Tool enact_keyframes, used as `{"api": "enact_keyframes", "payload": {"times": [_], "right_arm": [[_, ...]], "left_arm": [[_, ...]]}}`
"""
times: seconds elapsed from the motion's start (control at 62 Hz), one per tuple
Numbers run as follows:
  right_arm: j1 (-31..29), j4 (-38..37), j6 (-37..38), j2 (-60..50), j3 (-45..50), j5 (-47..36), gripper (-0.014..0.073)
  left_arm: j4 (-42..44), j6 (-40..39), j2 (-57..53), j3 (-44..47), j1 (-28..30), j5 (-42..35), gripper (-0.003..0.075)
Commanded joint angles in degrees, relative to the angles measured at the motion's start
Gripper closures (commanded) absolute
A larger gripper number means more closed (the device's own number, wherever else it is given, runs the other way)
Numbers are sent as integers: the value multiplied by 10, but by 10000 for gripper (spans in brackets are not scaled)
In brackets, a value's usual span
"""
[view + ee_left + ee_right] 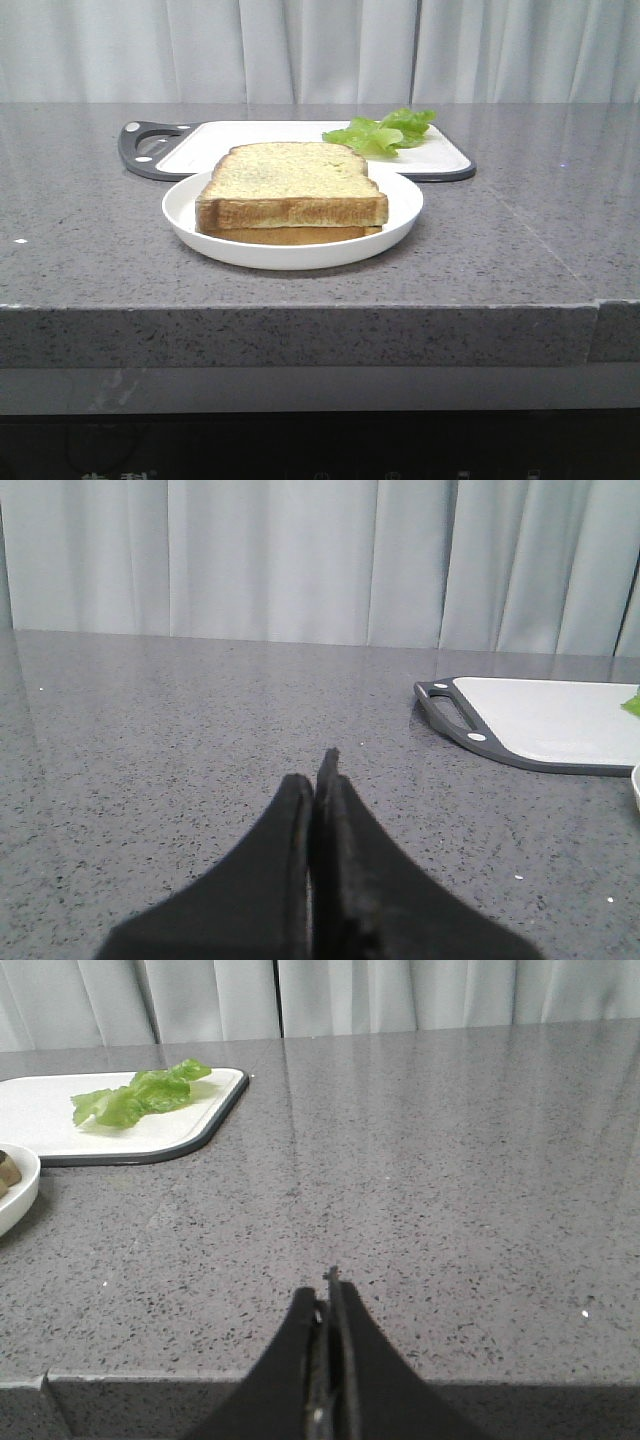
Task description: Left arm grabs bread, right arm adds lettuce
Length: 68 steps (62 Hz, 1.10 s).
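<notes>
Both my left jaws (318, 780) and right jaws (330, 1295) are pressed closed, empty. Bread (290, 185) and lettuce (140, 1092) lie well ahead; both soft, so I'd pinch edges lightly.

I am seeing a polished, speckled grey stone countertop (520, 260), a glossy white plate (392, 225), a smooth matt white cutting board (440, 158) with a dark rim, porous crusted bread (290, 178), and my 2 matt black grippers.
</notes>
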Motion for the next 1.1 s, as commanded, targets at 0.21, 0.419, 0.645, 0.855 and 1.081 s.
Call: {"api": "enact_keyframes", "payload": {"times": [0.21,0.419,0.645,0.855,1.081], "right_arm": [[-5,0,-3,-12,-2,-50,711],[-5,0,-3,-12,-2,-50,711],[-5,0,-3,-12,-2,-50,711],[-5,-1,-3,-12,-2,-68,711],[-5,-1,-3,-12,-50,-39,711]], "left_arm": [[-5,-2,-10,3,1,-51,741],[-5,-2,-10,3,1,-51,741],[-5,-2,-10,3,1,-51,741],[-5,-2,-10,2,1,-73,741],[-39,-2,-10,-50,1,-70,741]]}}
